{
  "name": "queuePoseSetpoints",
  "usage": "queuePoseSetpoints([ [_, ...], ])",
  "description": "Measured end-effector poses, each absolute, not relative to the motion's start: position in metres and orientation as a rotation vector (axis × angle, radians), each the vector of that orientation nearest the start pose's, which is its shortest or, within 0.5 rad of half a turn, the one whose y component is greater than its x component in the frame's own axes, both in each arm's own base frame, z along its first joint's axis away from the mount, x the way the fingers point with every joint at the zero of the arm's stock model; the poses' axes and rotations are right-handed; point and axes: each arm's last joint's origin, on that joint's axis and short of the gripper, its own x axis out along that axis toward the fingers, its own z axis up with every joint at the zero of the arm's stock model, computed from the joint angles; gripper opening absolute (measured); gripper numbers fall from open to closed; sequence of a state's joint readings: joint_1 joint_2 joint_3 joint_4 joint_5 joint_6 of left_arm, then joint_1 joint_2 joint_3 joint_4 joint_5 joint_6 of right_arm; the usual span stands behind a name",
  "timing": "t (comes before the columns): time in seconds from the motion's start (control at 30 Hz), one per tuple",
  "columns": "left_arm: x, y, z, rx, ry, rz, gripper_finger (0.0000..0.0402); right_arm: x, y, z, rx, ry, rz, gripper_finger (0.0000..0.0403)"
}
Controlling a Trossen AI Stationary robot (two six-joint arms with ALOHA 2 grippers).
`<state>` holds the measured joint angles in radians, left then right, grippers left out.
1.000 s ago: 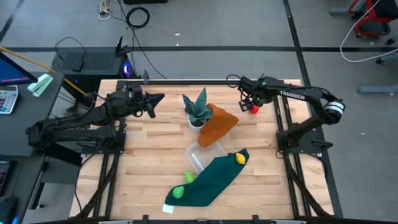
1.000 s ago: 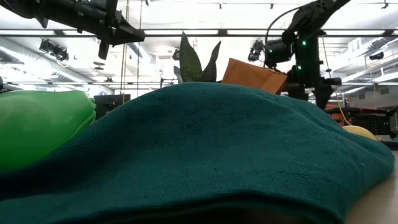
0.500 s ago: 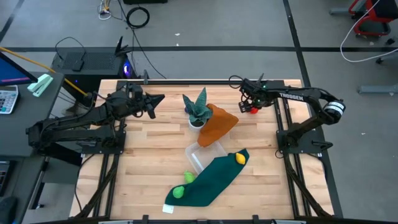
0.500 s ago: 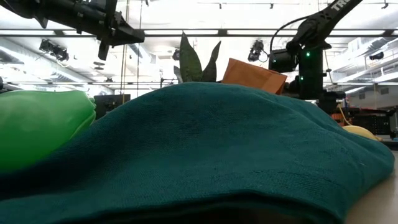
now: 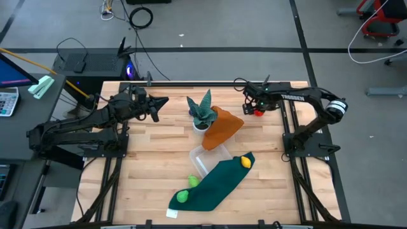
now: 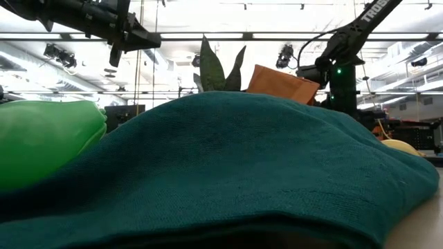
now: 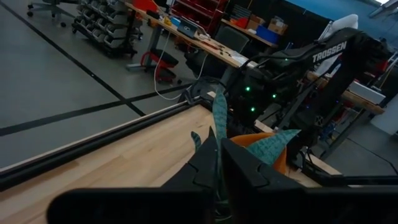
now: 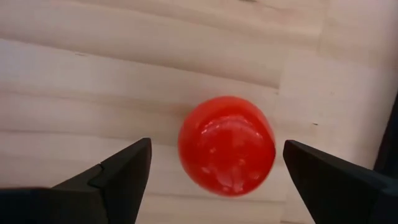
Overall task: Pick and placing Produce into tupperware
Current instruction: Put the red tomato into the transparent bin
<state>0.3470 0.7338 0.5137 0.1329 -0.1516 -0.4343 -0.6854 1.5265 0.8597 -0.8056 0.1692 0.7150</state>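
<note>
I see right gripper (image 8: 211, 180) low over far right desk (image 5: 159, 137), jaws spread wide, red ball (image 8: 227, 144) on wood between them, untouched. Left gripper (image 5: 159, 102) waits left of plant (image 5: 202, 109), jaws clenched.

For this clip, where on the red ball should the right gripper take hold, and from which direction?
Across its widest middle, coming straight down from above. The red ball is round and smooth, and lies alone on bare wood of the table, so a grip below or above the middle would likely slip. The right gripper is open over it, one of the fingers on each side. The left gripper waits apart.
</note>
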Motion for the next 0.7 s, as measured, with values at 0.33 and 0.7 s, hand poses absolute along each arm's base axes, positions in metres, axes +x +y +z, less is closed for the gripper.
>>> queuePoseSetpoints([
  [0.33,0.160,0.063,0.277,-0.434,-0.022,0.510,0.0033,0.192,-0.164,0.152,0.953,1.219,-1.233,0.0327],
  [0.7,0.160,0.063,0.277,-0.434,-0.022,0.510,0.0021,0.193,-0.165,0.149,0.951,1.218,-1.239,0.0280],
])
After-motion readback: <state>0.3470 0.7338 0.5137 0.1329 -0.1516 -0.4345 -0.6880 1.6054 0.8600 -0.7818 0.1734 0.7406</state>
